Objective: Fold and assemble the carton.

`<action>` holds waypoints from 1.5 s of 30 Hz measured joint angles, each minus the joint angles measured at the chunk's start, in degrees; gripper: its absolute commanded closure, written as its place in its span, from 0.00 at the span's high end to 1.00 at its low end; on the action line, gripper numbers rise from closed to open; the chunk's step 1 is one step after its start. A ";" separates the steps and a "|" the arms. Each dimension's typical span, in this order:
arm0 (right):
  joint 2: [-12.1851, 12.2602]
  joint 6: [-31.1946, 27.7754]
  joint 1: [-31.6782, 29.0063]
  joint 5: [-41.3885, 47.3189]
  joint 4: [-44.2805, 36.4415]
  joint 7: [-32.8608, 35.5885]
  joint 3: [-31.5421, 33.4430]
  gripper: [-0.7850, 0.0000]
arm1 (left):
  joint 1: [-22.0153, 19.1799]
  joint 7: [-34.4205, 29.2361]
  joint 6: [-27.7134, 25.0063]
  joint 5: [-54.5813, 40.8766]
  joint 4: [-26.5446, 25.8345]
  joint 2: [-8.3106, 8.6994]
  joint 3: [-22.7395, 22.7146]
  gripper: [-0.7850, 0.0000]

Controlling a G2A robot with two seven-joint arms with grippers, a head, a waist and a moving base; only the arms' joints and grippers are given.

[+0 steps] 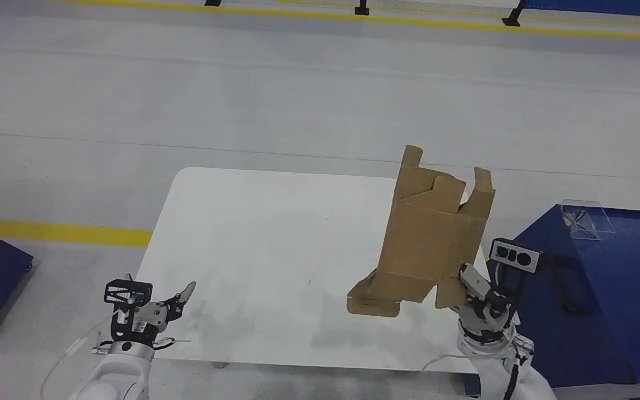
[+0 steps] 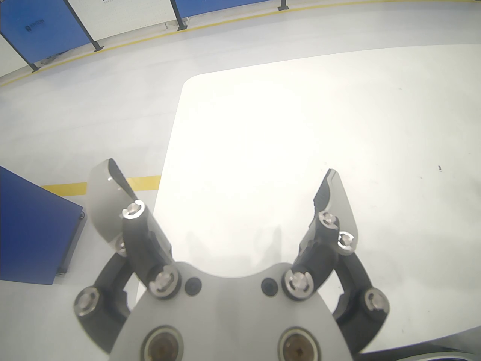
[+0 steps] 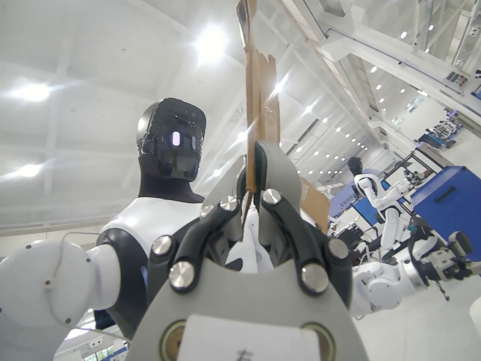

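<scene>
A flat brown carton stands on end above the right side of the white table, its flaps sticking out at both ends. My right gripper is shut on the carton's lower right corner, near the table's front right edge. Seen edge-on in the right wrist view, the carton rises as a thin strip out of the pinched right gripper. At the table's front left corner my left gripper is open and holds nothing. Its spread fingers hover over bare table in the left wrist view.
A blue cabinet stands just right of the table with a clear holder on it. Another blue block sits on the floor by the table's left edge. Blue and white partition panels line the far side of the floor.
</scene>
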 measured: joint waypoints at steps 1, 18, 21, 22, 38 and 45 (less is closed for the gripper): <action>0.00 0.00 0.00 -0.01 0.00 0.00 0.00 0.00 | 0.00 0.00 0.00 0.00 0.00 0.00 0.00 1.00; -1.40 -12.34 -3.09 -41.57 -16.15 -21.11 31.04 0.00 | 0.00 0.00 0.00 0.00 0.00 0.00 0.00 1.00; -3.17 -12.27 -3.71 -57.72 -21.51 -28.83 39.17 0.00 | 0.00 0.00 0.00 0.00 0.00 0.00 0.00 1.00; -3.74 -12.27 -3.72 -62.99 -23.04 -31.42 41.30 0.00 | 0.00 0.00 0.00 0.00 0.00 0.00 0.00 1.00; -6.47 7.51 -12.12 -172.21 -27.75 -101.94 33.55 0.00 | 0.00 0.00 0.00 0.00 0.00 0.00 0.00 1.00; -7.14 36.71 -27.95 -198.30 -27.75 -110.95 22.21 0.00 | 0.00 0.00 0.00 0.00 0.00 0.00 0.00 1.00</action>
